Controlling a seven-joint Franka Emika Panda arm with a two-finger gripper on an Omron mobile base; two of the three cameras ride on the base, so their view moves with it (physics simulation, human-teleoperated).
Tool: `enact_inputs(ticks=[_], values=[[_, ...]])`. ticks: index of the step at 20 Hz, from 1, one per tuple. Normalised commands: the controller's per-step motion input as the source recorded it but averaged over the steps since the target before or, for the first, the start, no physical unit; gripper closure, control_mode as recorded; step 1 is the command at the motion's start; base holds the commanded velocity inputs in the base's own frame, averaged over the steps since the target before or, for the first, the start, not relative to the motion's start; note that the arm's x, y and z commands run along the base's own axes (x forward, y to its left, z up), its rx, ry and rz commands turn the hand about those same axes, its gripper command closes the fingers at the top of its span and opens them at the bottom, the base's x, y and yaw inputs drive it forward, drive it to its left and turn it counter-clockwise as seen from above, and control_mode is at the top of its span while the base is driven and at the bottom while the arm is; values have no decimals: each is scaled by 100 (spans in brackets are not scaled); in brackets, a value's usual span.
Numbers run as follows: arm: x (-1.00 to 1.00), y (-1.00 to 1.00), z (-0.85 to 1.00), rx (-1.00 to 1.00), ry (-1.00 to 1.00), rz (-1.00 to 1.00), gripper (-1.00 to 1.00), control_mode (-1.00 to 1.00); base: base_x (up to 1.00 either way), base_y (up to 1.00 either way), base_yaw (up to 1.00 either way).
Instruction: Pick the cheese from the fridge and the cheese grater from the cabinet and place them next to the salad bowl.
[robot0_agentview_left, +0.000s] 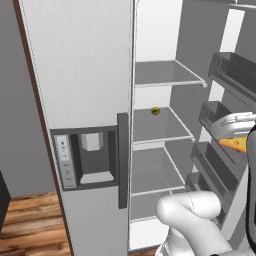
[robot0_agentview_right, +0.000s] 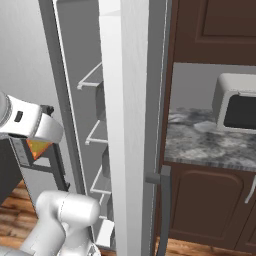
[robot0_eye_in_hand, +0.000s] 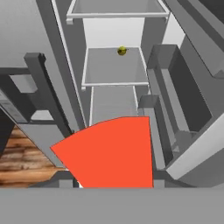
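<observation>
Cheese wedge held at the open fridge

The cheese (robot0_eye_in_hand: 111, 151), a flat reddish-faced wedge with a yellow-orange side, is pinched in the gripper (robot0_agentview_left: 239, 134) beside the ribbed grey door bins. The matte light-grey fridge (robot0_agentview_left: 85, 75) is seen open, its thin white shelves bearing a small round yellow object (robot0_agentview_left: 155, 111).

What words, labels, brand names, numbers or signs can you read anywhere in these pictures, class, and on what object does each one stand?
None can be read.
The control strip of the fridge's water-dispenser panel carries a few small marks, too small and blurred to read.
The cheese held at the gripper is plain, with no label.
The fridge door and white shelves are bare of text.
The microwave on the counter shows no legible brand or digits.
</observation>
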Motion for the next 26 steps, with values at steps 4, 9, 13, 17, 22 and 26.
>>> enact_inputs(ticks=[4, 9, 13, 17, 22, 26], values=[[0, 0, 0, 0, 0, 0, 100, -100, 0, 0, 0], [0, 0, 0, 0, 0, 0, 100, -100, 0, 0, 0], [0, 0, 0, 0, 0, 0, 100, 100, -42, 0, 0], [0, 0, 0, 0, 0, 0, 100, 100, -100, 0, 0], [0, 0, 0, 0, 0, 0, 100, 100, -100, 21, -5], [0, 0, 0, 0, 0, 0, 100, 100, -100, 18, -3]])
